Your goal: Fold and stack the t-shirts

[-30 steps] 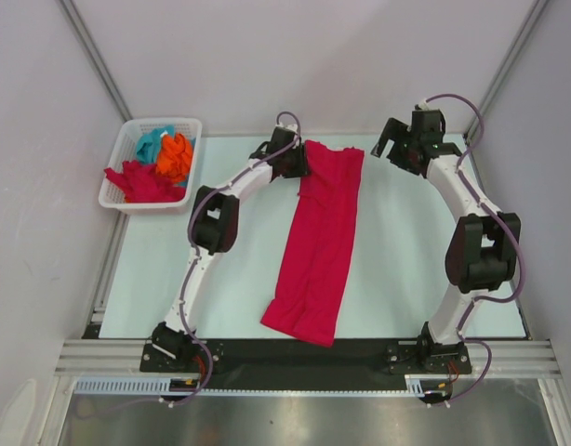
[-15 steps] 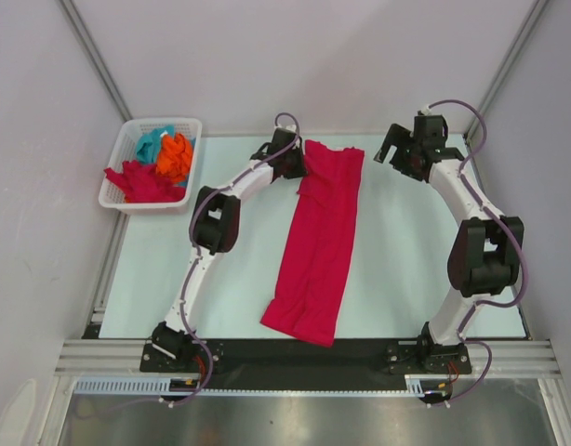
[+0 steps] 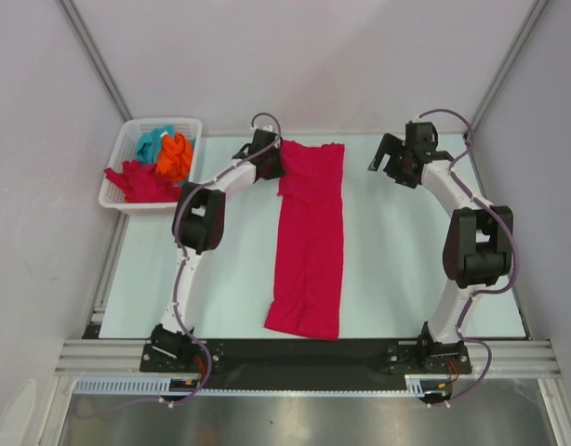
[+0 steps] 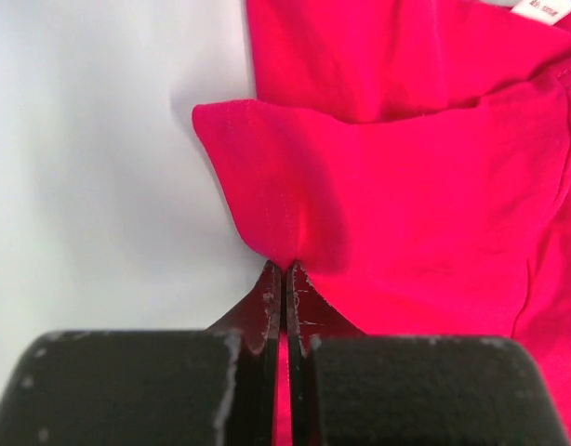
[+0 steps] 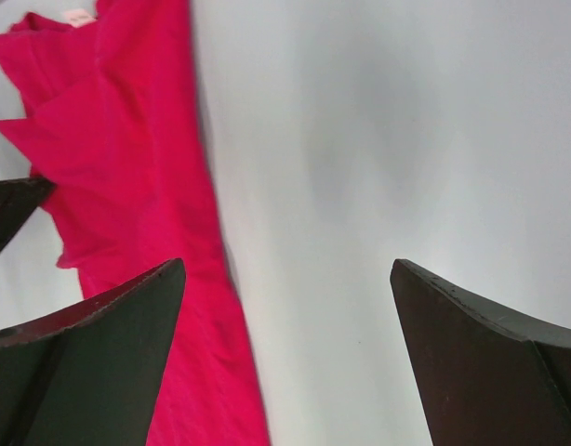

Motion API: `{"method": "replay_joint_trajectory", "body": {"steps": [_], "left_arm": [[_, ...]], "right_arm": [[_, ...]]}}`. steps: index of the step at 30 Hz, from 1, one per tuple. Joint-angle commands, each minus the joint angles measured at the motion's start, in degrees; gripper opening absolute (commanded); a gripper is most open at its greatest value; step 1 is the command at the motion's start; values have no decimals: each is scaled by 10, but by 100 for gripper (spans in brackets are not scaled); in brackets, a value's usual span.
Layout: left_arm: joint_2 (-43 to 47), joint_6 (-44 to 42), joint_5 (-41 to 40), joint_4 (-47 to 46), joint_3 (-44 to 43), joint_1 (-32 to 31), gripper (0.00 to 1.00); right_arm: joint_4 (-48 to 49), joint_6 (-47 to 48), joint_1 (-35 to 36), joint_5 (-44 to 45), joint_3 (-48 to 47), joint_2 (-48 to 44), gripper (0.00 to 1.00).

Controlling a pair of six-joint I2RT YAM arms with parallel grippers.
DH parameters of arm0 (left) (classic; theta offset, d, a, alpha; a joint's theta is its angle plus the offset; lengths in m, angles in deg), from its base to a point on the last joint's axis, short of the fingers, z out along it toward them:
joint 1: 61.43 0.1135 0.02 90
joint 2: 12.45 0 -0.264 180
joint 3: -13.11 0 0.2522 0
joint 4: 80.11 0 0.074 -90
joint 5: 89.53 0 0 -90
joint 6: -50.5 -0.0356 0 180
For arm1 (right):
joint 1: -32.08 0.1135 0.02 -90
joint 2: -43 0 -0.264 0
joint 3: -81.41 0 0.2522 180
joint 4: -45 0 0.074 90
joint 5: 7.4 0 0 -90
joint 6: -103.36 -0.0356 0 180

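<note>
Left claw point(image 4: 284, 268) clamped shut on the sleeve edge of the crimson t-shirt point(image 4: 406, 186), right claw point(image 5: 287, 279) spread wide, idle; best drawn inward slowly, keeping the fold straight.

Flat on table point(image 3: 397, 269): crimson t-shirt point(image 3: 309, 246) folded lengthwise into narrow strip. Crumpled in basket point(image 3: 113, 197): red t-shirt point(image 3: 137, 179), orange t-shirt point(image 3: 177, 155), teal t-shirt point(image 3: 152, 143).

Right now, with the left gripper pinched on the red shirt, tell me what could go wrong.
1. The left gripper is shut on only a folded sleeve edge of the red shirt; that thin bite could slip on a pull.
2. The right gripper hangs open over bare table, off the cloth; dragging from one corner alone would likely skew or bunch the long strip.
</note>
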Motion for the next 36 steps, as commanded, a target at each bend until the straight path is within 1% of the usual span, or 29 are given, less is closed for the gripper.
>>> {"method": "replay_joint_trajectory", "body": {"steps": [1,9,10,13,14,15,16,17,18,19,20,21,22,23,24,25,26,27,28,29,30,31,32,33,35,36], "left_arm": [[54,-21,-20,-20,27,19,0],[52,-30,-18,-9,21,24,0],[56,-32,-18,-9,22,24,2],[72,-55,1,2,17,28,33],[95,-72,-5,15,16,29,56],[111,-82,-9,23,16,29,66],[131,-90,-9,36,21,30,72],[176,-97,-12,44,28,30,77],[210,-91,-29,47,41,30,80],[243,-81,-25,45,93,28,85],[322,-57,-18,37,130,27,87],[360,-48,-18,24,174,23,88],[397,-39,-18,9,261,13,89],[441,-12,-18,5,308,9,90],[509,0,17,-4,356,6,89],[549,14,33,-20,449,1,86],[583,43,44,-25,496,-4,86],[649,54,56,-29,540,-9,85],[680,65,65,-26,617,-20,83],[711,91,71,-26,655,-25,82],[780,105,82,-22,724,-34,80],[812,137,83,-18,756,-39,74],[849,152,85,-18,785,-45,71],[903,166,90,-17,835,-62,69],[948,196,91,-7,870,-84,65],[975,206,89,10,897,-105,65]], "right_arm": [[25,0,11,-18,-6,21,100],[20,20,41,-62,-27,59,100],[11,21,44,-63,-27,59,100],[-11,33,58,-88,-28,46,100],[-20,39,64,-88,-26,37,100],[-27,44,69,-88,-14,15,100],[-38,45,82,-87,-2,-2,100],[-38,41,90,-86,14,-19,100],[-29,33,97,-89,62,-61,100],[-27,22,110,-92,86,-80,100],[-27,10,116,-94,109,-98,100],[-21,-2,120,-93,170,-138,100],[-15,-35,124,-94,198,-156,100],[-8,-48,126,-109,234,-177,100],[4,-58,126,-119,263,-213,100],[6,-73,127,-121,318,-236,99],[7,-100,130,-121,342,-256,100],[16,-114,133,-124,365,-277,98],[19,-125,139,-125,408,-321,94],[19,-152,154,-122,425,-340,92],[15,-164,165,-120,442,-360,87],[14,-175,176,-116,466,-390,86],[2,-194,205,-108,477,-405,86],[-7,-202,220,-97,486,-416,85],[-18,-224,242,-85,516,-433,85],[-17,-233,260,-92,527,-434,82]]}}
